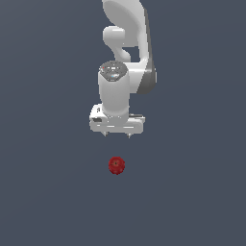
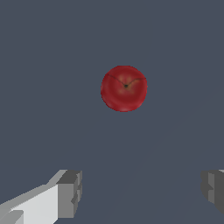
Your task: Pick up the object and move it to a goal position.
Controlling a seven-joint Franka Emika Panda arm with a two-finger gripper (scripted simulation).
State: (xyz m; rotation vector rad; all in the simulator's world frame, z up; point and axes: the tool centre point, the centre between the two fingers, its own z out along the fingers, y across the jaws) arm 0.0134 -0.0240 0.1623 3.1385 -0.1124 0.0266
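The object is a small dark red ball-like item (image 1: pixel 116 165) lying on the flat dark grey surface. It also shows in the wrist view (image 2: pixel 124 88), with a small dimple at its middle. My white gripper (image 1: pixel 117 135) hangs above the surface, farther back in the exterior view than the object and apart from it. Its two fingers (image 2: pixel 69 194) stand wide apart with nothing between them. The gripper is open and empty.
The white arm (image 1: pixel 126 43) rises behind the gripper toward the top of the exterior view. The dark grey surface (image 1: pixel 192 192) spreads all around the object.
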